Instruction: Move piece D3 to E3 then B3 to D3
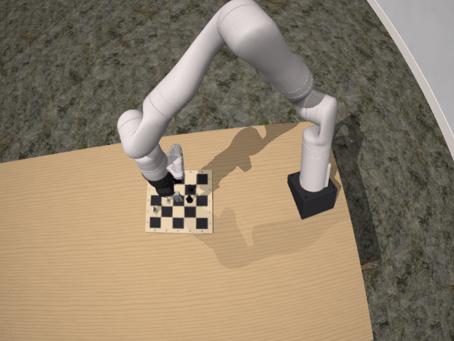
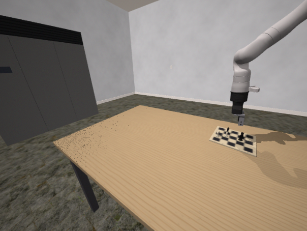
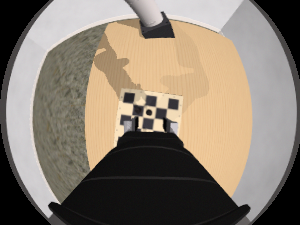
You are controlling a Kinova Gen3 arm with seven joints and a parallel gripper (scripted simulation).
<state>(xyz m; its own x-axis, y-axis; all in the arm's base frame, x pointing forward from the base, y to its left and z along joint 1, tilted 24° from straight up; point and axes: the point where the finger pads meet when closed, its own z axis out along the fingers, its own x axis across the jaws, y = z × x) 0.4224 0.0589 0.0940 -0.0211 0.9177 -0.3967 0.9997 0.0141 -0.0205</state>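
Note:
A small chessboard [image 1: 180,201] lies on the wooden table; it also shows in the exterior view [image 2: 234,140] and in the wrist view [image 3: 150,112]. A black piece [image 1: 189,197] stands near the board's middle, also visible in the exterior view [image 2: 241,136]. A small pale piece [image 1: 167,200] and another pale piece [image 1: 155,210] stand at the board's left side. A smaller dark piece [image 2: 227,130] shows toward the board's far side in the exterior view. My gripper [image 1: 177,197] [image 2: 241,121] is open and empty, hanging above the board, its fingers pointing down. The square letters are too small to read.
The arm's black base [image 1: 312,195] stands on the table to the right of the board. The arm's shadow falls across the table near the board. A dark cabinet [image 2: 38,84] stands off the table at the left.

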